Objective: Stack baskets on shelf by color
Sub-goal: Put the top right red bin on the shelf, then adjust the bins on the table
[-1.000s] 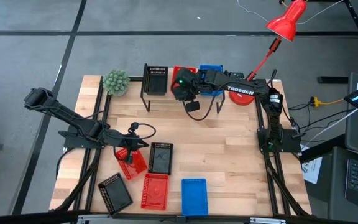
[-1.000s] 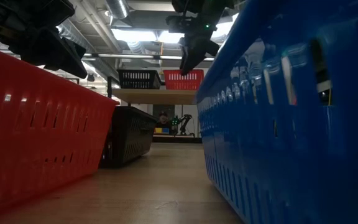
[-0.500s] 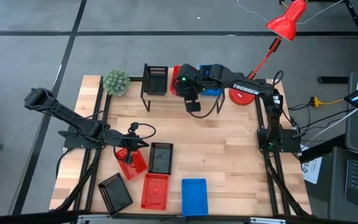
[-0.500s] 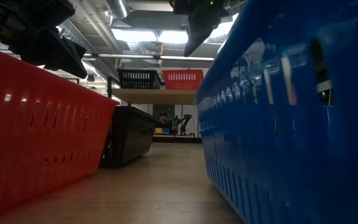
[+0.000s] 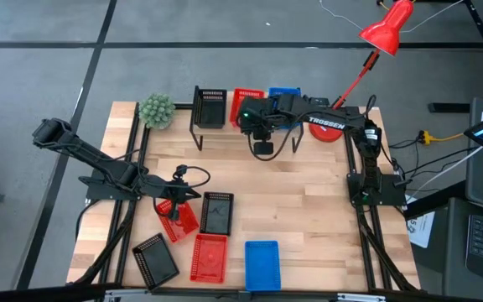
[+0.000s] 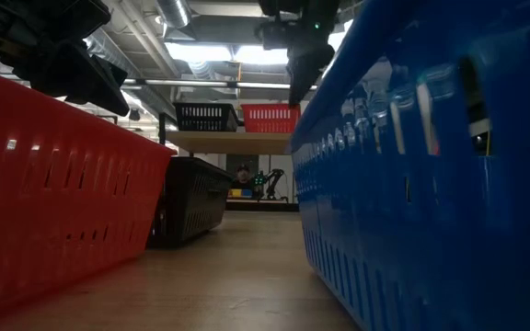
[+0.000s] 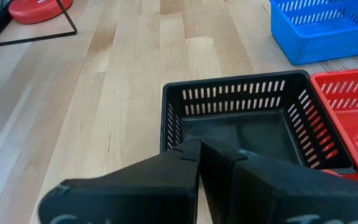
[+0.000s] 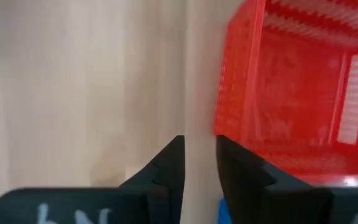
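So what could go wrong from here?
1. The right end effector hangs right beside the shelved red basket. A sideways move could knock it along or off the shelf.
2. The left end effector hovers over the black basket, which sits close against a loose red basket. Grabbing one may drag the other.

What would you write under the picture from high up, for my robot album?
Right claw hovers at the shelf holding black, red and blue baskets; left claw waits among five baskets on the table.
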Action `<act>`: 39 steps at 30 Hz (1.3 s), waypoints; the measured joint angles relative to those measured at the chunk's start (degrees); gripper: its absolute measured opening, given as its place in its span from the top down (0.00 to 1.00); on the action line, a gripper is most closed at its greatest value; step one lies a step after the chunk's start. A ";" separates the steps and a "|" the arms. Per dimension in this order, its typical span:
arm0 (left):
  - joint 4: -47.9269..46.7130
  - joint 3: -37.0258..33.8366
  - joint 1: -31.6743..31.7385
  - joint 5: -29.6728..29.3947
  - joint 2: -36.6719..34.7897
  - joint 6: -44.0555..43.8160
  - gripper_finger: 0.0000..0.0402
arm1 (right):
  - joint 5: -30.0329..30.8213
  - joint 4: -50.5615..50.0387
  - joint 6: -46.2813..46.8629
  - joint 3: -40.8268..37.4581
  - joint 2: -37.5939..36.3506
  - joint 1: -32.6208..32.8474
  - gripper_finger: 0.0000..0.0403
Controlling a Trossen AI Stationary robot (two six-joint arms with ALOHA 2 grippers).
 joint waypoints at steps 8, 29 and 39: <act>0.00 0.00 0.00 -0.01 -0.01 0.00 1.00 | 1.58 -0.81 0.86 -0.34 0.04 -0.35 0.77; -1.81 -0.02 -2.52 -0.04 -1.78 2.95 1.00 | -21.94 -15.67 14.64 2.33 0.07 12.57 0.77; -2.66 0.07 -6.33 -0.02 -5.19 -1.65 1.00 | -10.67 -6.29 27.40 2.35 0.32 26.37 0.77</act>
